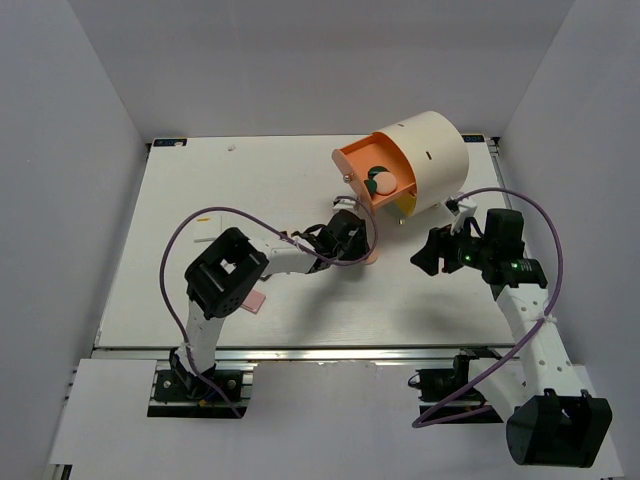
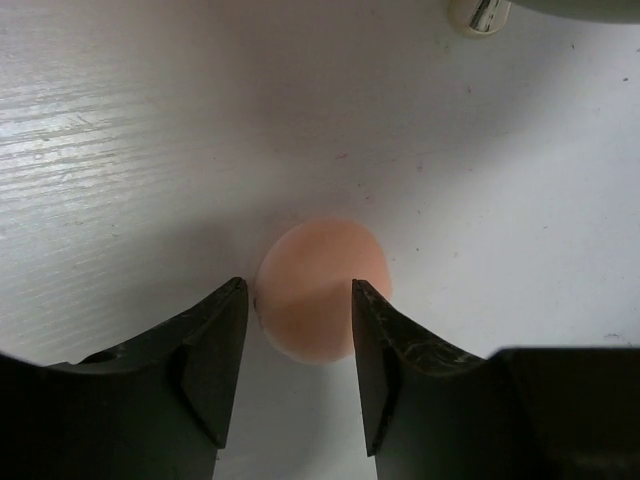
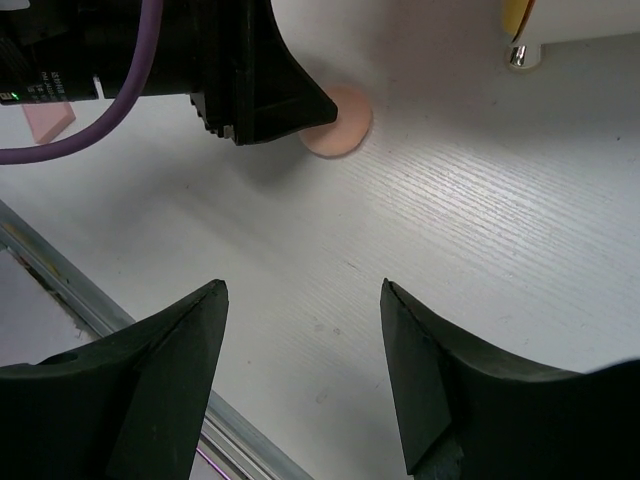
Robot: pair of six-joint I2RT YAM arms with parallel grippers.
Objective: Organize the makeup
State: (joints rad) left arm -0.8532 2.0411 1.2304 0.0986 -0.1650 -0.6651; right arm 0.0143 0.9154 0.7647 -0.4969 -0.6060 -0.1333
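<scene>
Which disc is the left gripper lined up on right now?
The peach disc, flat on the table and framed by the open left gripper; the dark green disc lies in the orange drawer.

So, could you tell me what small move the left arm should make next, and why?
Probably lower the left gripper a touch and close it on the peach disc. Its fingers are open and straddle the disc's near half, the disc lies flat on the table, ungripped, and the orange drawer stands open beyond.

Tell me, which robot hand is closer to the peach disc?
Left. The left gripper is right at the flat round peach disc, jaws open. The right gripper hangs open, farther off.
</scene>
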